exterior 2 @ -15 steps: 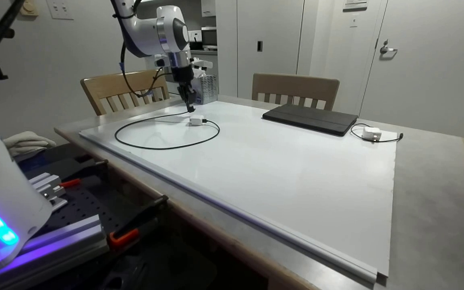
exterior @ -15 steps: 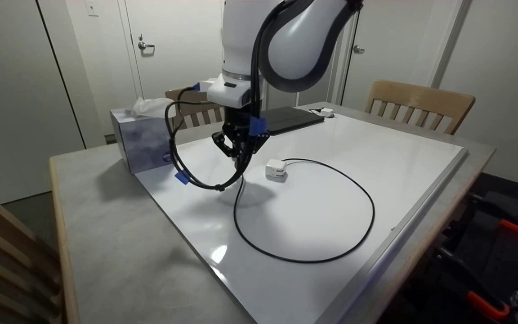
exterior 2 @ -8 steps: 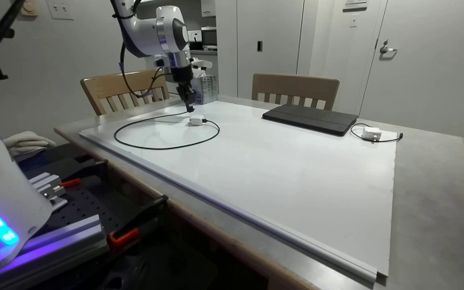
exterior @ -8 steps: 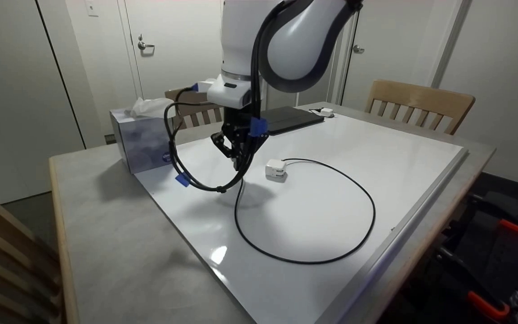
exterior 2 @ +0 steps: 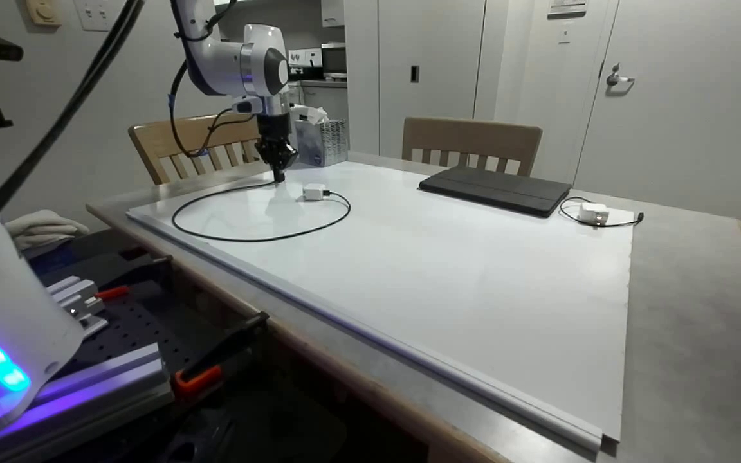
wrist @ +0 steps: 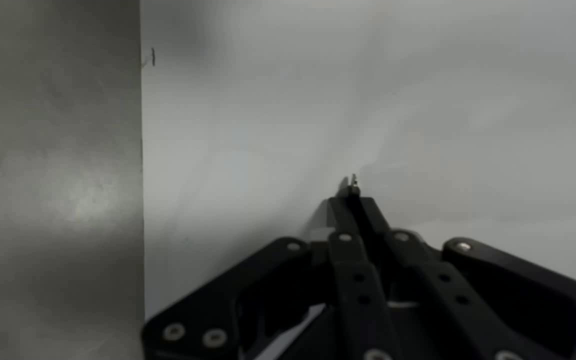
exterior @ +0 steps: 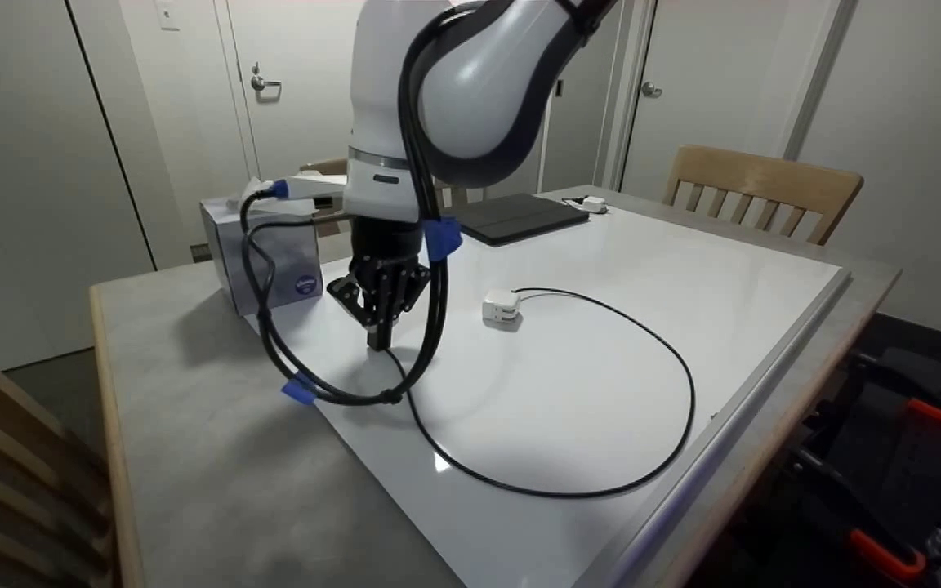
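One tool (exterior: 378,340) clenched on black cable (exterior: 573,495); tissue box (exterior 2: 322,145), white adapter (exterior: 501,305) near; flat black case (exterior 2: 496,190) farther.

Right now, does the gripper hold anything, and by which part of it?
Yes: the gripper is shut on the black cable, by its end away from the white adapter; what looks like its metal tip pokes out in the wrist view.

A dining or meeting room is indicated; whether home or office cannot be told. Wooden chairs (exterior 2: 471,136) are placed around a large table (exterior 2: 698,289), lever-handled doors (exterior 2: 679,128) are noted, and a kitchen counter (exterior 2: 329,83) bearing a microwave (exterior 2: 334,60) is seen beyond.
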Robot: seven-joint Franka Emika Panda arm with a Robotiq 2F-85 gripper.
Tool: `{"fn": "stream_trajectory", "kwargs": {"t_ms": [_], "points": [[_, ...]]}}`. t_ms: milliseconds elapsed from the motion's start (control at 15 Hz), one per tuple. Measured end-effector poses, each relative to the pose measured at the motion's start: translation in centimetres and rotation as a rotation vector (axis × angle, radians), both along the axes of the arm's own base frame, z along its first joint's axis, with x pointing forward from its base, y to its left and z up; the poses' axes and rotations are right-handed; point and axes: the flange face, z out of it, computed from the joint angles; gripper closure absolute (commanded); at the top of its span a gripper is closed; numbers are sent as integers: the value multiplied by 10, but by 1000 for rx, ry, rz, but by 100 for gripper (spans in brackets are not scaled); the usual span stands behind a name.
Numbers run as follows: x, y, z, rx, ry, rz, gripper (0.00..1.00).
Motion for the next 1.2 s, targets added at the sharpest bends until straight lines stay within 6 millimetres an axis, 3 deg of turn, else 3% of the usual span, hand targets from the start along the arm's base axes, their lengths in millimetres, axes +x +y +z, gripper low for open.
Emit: {"fn": "stream_trajectory", "kwargs": {"t_ms": [67,333,667,1000,1067,1200], "points": [[2,2,0,2,3,0,98],[0,7,1,-4,-2,6,98],[-10,38,5,19,-16,120,98],[-5,48,4,-9,-11,196,98],[-5,50,4,-13,-14,219,75],[-4,53,5,-16,-16,254,60]]}}
